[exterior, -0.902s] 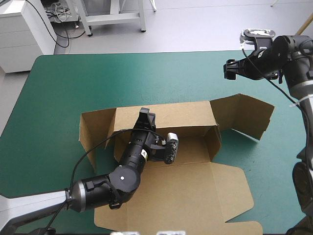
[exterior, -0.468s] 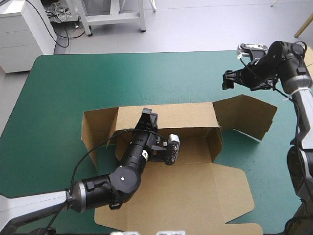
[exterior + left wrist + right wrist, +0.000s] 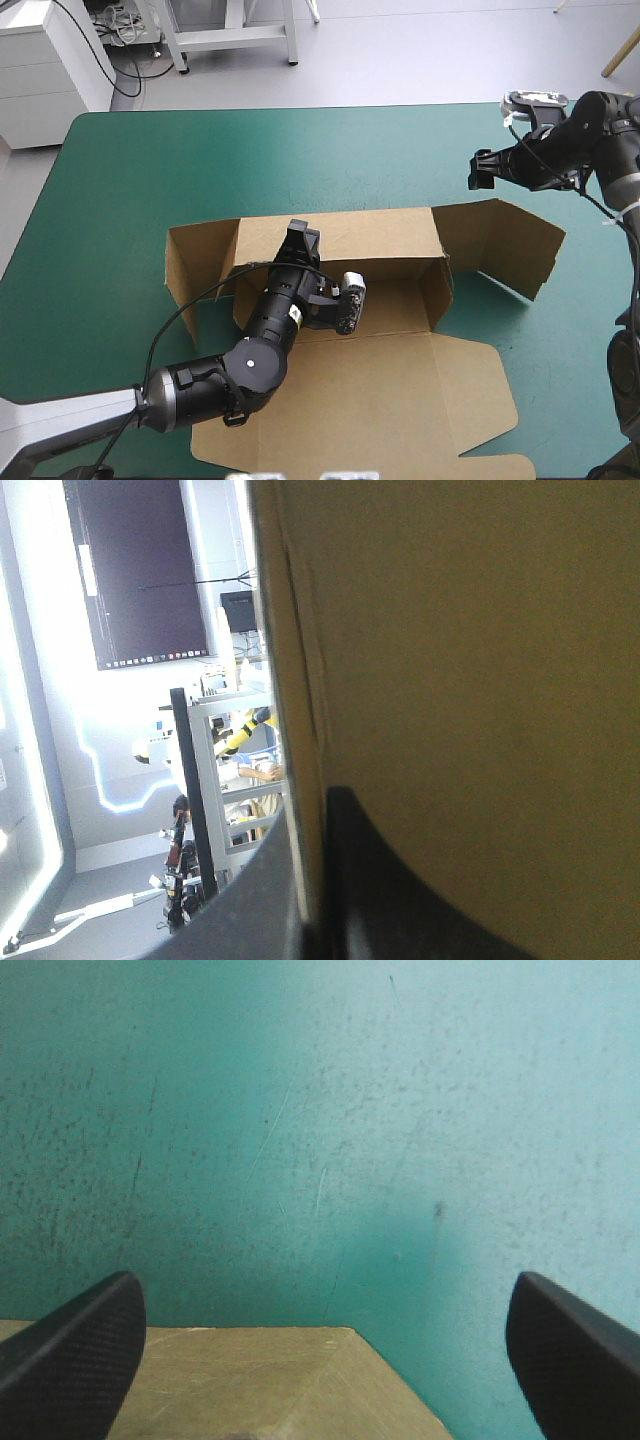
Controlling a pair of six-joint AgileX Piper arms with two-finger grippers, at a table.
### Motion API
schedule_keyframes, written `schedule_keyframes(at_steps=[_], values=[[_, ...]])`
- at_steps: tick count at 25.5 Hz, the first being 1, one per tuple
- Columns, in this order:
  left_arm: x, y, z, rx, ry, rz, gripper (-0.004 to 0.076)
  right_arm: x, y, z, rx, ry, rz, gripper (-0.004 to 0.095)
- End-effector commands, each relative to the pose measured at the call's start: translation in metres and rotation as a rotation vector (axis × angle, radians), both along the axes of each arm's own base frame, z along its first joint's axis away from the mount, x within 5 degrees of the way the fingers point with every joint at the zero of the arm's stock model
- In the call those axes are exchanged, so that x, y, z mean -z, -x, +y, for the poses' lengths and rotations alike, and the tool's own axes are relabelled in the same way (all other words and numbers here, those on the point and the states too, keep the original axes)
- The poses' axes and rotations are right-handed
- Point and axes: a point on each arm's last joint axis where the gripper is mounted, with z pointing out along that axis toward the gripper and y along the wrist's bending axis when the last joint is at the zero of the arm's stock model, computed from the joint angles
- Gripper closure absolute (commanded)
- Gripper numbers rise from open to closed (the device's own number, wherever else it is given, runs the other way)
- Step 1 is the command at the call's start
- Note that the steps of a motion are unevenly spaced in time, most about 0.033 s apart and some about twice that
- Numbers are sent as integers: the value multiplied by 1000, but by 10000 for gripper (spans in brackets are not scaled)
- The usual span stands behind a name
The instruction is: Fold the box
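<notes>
Box sits mid-surface, long axis left to right. Left tool pinches its far wall. Right tool, fingers wide apart, hovers just beyond the right-end flap, so that arm looks nearest for it.

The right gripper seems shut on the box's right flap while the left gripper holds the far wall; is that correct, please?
Not quite: the right wrist view shows the right gripper wide open above the right flap of the box, gripping nothing. The left gripper does hold the far wall.
</notes>
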Motion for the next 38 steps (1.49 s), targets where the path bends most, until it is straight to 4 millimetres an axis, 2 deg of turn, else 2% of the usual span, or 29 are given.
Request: schedule_keyframes(at_steps=[1, 5, 13, 21, 28, 33, 38], values=[[-20, -5, 8, -46, 26, -87, 731, -14, 12, 0, 9, -22, -57, 9], [-20, -6, 9, -52, 24, -90, 731, -4, 16, 1, -3, -30, -23, 9], [-20, -6, 8, -45, 24, -91, 731, -1, 28, 3, -5, -51, -5, 9], [-20, -6, 8, -45, 25, -90, 731, 24, 66, 4, -31, -35, 44, 9], [-20, -6, 8, -45, 25, -90, 731, 14, 107, 13, -76, -94, -126, 9], [-20, -6, 8, -45, 25, -90, 731, 39, 129, 26, -204, -186, -200, 9], [-20, -6, 8, -45, 25, -90, 731, 50, 143, 37, -334, -170, -217, 9]])
